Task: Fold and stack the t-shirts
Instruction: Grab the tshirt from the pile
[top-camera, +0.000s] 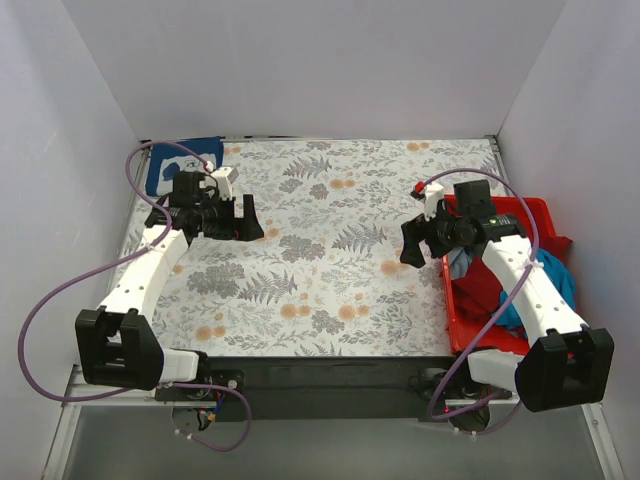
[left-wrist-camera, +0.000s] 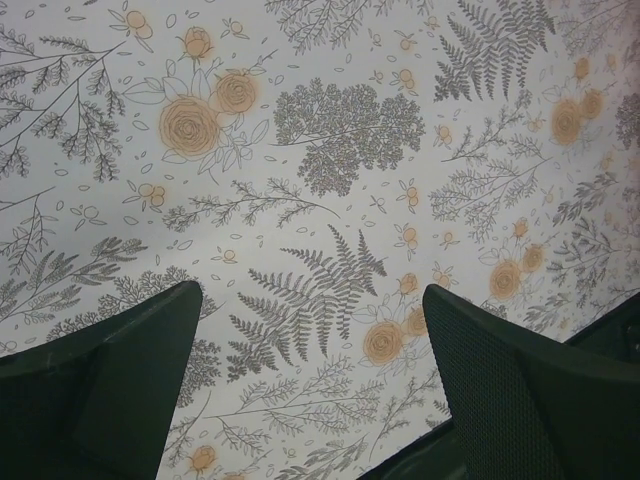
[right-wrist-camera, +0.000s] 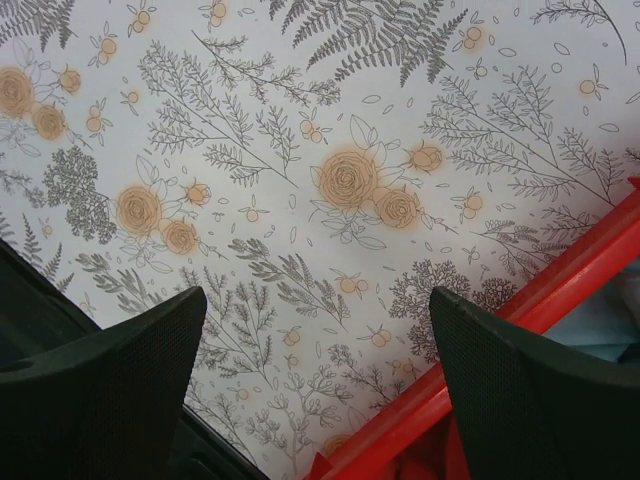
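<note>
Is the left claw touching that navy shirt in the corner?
Apart. Top external view: the left gripper sits clear of the navy t-shirt, with patterned tablecloth between them.

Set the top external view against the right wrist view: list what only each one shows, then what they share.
Top external only: the left end effector, a navy t-shirt with white print at the far-left corner, and a teal t-shirt and a dark red t-shirt heaped in the red bin. Right wrist only: the mesh texture of its fingers, spread with nothing between. Shared: the right end effector, the bin's rim and the floral tablecloth.
</note>
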